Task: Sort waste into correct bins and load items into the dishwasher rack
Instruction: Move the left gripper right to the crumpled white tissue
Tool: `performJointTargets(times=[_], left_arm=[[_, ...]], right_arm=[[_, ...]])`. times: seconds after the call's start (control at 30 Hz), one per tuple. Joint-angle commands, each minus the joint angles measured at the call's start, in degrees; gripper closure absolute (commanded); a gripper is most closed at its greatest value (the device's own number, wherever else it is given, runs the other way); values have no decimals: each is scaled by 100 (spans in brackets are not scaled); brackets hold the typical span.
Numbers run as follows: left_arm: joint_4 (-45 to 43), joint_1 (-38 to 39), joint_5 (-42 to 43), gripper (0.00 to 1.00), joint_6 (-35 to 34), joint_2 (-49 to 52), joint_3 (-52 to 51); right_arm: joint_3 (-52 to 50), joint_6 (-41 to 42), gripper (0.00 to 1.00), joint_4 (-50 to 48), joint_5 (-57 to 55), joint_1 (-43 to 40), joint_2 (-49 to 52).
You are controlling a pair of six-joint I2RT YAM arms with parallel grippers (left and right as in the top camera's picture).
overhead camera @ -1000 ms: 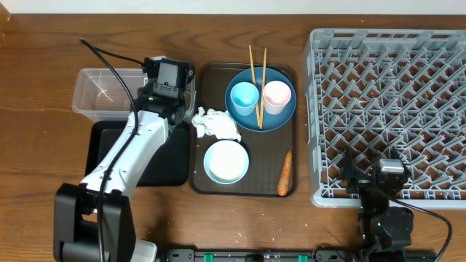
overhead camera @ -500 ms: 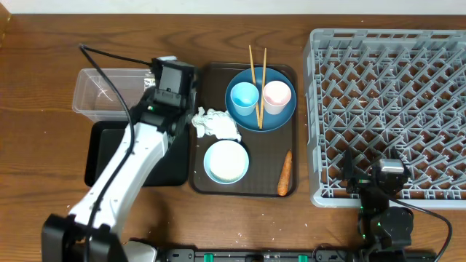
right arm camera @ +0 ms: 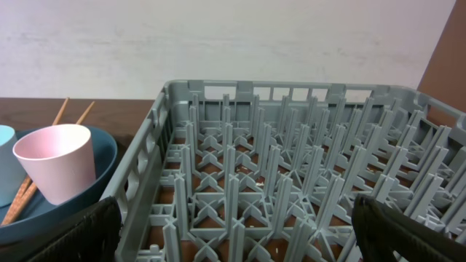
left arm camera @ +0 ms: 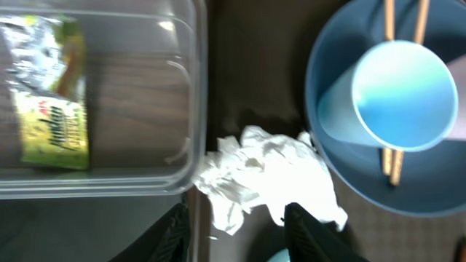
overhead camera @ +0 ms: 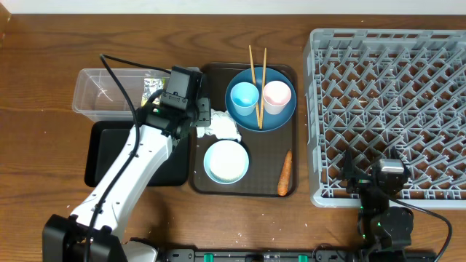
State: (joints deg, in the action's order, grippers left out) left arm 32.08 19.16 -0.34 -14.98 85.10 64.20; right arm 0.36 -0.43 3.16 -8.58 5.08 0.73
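Observation:
My left gripper point(overhead camera: 203, 115) is open and empty, high above the crumpled white tissue point(overhead camera: 222, 128) on the brown tray; in the left wrist view the tissue point(left arm camera: 266, 175) lies between and well beyond my fingers point(left arm camera: 237, 236). The green-yellow wrapper point(left arm camera: 49, 102) lies inside the clear tub point(overhead camera: 109, 92). The black tray bin point(overhead camera: 105, 156) sits below the tub. The blue plate point(overhead camera: 280, 113) holds the light blue cup point(overhead camera: 244, 97), the pink cup point(overhead camera: 277, 95) and two chopsticks point(overhead camera: 258, 80). The white-blue bowl point(overhead camera: 226, 161) and the carrot point(overhead camera: 285, 173) lie on the brown tray. My right gripper point(right arm camera: 233, 233) is open over the grey rack point(overhead camera: 393, 109).
The dark brown serving tray point(overhead camera: 200, 182) lies between the bins and the rack. A few rice grains point(overhead camera: 244, 236) lie on the table near the front edge. The left arm's cable loops over the tub.
My left gripper has moved right from over the clear tub to above the tissue on the brown tray. The wrapper now shows in the tub. The right arm has not moved.

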Motion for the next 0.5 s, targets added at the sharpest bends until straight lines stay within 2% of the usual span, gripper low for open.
performJointTargets(times=[0.0, 0.2, 0.3, 0.37, 0.4, 0.47], left_arm=[[22, 63, 385, 57, 11, 70, -96], [-70, 293, 380, 58, 11, 79, -232], [-164, 398, 380, 63, 11, 87, -273], [-219, 444, 380, 64, 11, 105, -291], [-236, 446, 380, 63, 11, 118, -291], [-260, 444, 380, 55, 13, 166, -293]], right_arm=[[-4, 37, 1, 22, -17, -61, -9], [-4, 37, 1, 22, -20, -61, -9], [-4, 37, 1, 22, -20, -61, -9], [-4, 37, 1, 20, -20, -61, -9], [-4, 37, 1, 22, -17, -61, -9], [-4, 37, 1, 22, -20, -61, -9]])
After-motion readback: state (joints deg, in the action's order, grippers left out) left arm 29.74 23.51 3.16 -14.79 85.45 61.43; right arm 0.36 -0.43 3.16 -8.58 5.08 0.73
